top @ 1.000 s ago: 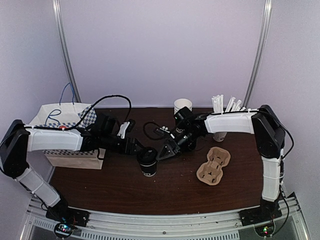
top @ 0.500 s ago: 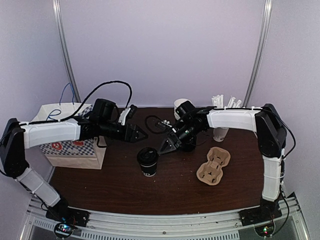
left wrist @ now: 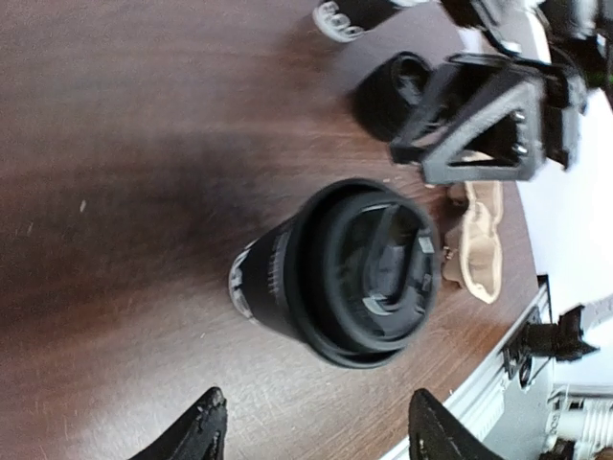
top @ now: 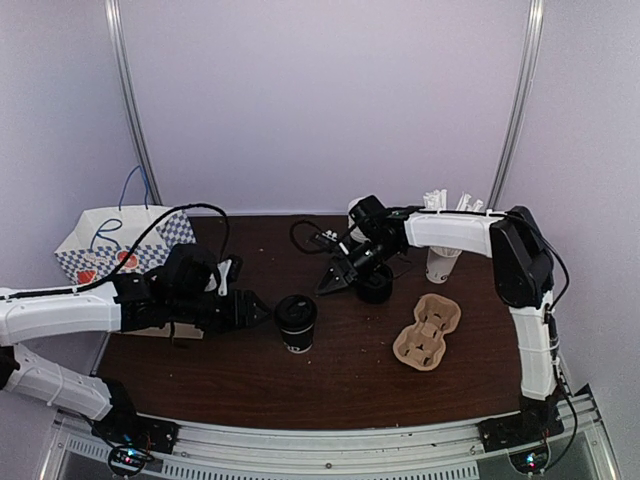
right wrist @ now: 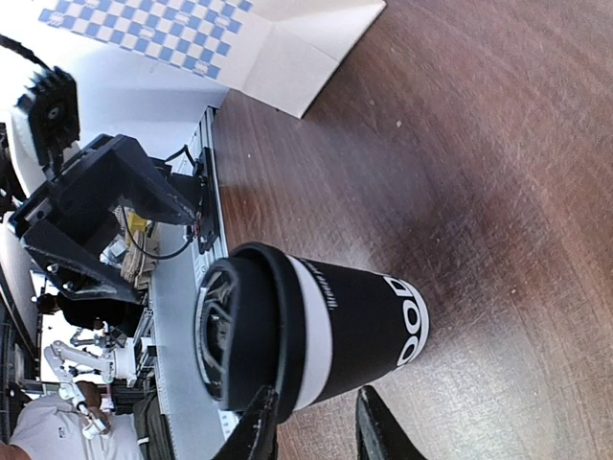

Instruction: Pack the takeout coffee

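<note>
On the brown table [top: 350,385], the takeout coffee [top: 296,320] is seen standing upright, lid on, between the 2 grippers. The left gripper [left wrist: 316,422] is spread wide just beside it, with nothing gripped. The right gripper [right wrist: 316,426] is set apart from the cup; its fingers seem only narrowly parted, and nothing is held.

Dark table [top: 350,385], coffee cup [top: 296,320], cup carrier [top: 427,330], bag [top: 105,243]
</note>
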Robot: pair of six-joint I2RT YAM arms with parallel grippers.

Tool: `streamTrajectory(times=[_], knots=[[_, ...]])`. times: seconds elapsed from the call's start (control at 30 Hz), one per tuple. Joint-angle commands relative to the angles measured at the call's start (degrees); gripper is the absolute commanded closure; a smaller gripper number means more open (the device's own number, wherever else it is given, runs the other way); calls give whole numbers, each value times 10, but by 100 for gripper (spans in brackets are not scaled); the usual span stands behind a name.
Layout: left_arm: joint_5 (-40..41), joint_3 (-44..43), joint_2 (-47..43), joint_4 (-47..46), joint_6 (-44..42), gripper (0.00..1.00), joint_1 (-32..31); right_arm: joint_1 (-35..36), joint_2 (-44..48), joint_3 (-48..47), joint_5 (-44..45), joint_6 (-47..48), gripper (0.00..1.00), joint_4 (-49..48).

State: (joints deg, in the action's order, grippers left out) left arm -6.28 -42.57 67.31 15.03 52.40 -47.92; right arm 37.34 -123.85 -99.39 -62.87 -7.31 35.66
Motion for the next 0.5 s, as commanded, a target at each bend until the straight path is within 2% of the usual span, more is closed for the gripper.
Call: streamTrajectory(times=[0.0,0.47], knots=[[16,43,8,-67,118,35,-5,1,-20,-12,-32,-15,71,1],[-45,41,83,-138,118,37,-5,13,-8,26,-51,-28,71,-24]])
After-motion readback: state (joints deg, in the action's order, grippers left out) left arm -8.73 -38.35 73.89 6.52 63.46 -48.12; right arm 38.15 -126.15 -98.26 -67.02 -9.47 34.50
